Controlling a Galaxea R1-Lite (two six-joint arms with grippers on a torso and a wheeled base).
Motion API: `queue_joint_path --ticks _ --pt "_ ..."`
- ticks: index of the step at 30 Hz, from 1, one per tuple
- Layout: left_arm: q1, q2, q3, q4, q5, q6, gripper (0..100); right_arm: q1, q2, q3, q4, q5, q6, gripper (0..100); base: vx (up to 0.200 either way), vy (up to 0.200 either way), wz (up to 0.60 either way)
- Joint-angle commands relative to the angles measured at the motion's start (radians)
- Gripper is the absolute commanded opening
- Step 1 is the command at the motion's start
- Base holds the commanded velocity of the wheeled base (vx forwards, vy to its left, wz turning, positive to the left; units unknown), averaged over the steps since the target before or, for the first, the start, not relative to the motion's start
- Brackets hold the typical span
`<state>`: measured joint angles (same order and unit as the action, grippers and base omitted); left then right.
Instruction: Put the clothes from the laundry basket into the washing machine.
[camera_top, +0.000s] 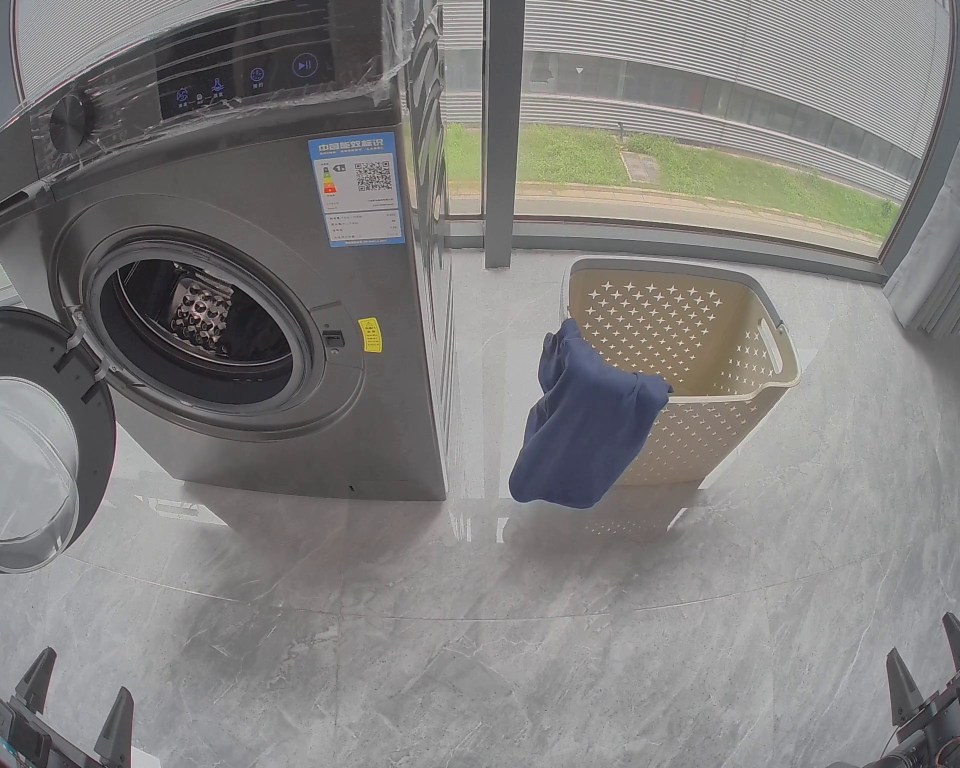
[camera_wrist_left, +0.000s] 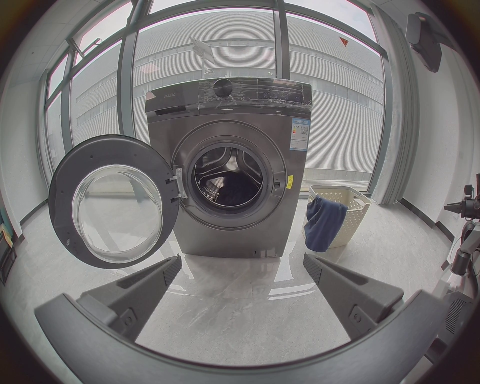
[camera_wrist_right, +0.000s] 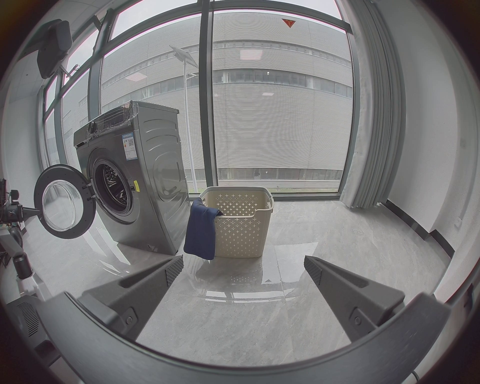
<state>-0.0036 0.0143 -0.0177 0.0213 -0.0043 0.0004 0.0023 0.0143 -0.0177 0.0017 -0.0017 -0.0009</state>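
Head view: at 7 o'clock the left gripper (camera_top: 78, 690) is seen with its jaws spread wide, and at 5 o'clock the right gripper (camera_top: 922, 648) likewise, both with fingertips pointed forward. Grey floor (camera_top: 480, 640) is spread between them and the task's things, which are well apart from both. At 1 o'clock the basket (camera_top: 780, 352) is stood upright before the window (camera_top: 700, 120). A blue cloth (camera_top: 585, 420) is draped over its 9 o'clock rim and hung down the outside wall. Just beside it, at 10 o'clock, the washer (camera_top: 300, 420) is stood. Its door (camera_top: 40, 440) is swung open toward 9 o'clock, jutting over the floor ahead of the left gripper. Something dark is seen inside the drum (camera_top: 200, 320); what it is cannot be told. A curtain (camera_top: 925, 270) is hung at 2 o'clock. Both arms are held low, the left wrist faced to the washer, the right to the basket.
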Motion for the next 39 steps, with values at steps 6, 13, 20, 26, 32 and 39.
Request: queue_joint_path --ticks 6,13,20,26,32,39 --pt "0.001 -0.013 0.010 0.000 0.000 0.000 100 0.001 -0.002 0.016 0.000 0.000 -0.001 100 0.000 0.000 0.00" --pt "0.001 -0.013 0.010 0.000 0.000 0.000 100 0.001 -0.004 0.018 0.000 0.000 -0.001 100 0.000 0.000 0.00" --pt "0.001 -0.013 0.010 0.000 0.000 -0.003 100 0.001 -0.002 0.018 0.000 0.000 -0.001 100 0.200 0.000 0.00" --pt "0.001 -0.011 0.010 0.000 0.000 -0.010 100 0.001 -0.002 0.016 0.000 0.000 -0.001 100 0.200 0.000 0.00" --pt "0.001 -0.011 0.010 0.000 0.000 -0.007 100 0.001 -0.002 0.018 0.000 0.000 -0.001 100 0.167 0.000 0.00" --pt "0.001 -0.011 0.010 0.000 0.000 -0.010 100 0.001 -0.002 0.016 0.000 0.000 -0.001 100 0.000 -0.057 0.00"
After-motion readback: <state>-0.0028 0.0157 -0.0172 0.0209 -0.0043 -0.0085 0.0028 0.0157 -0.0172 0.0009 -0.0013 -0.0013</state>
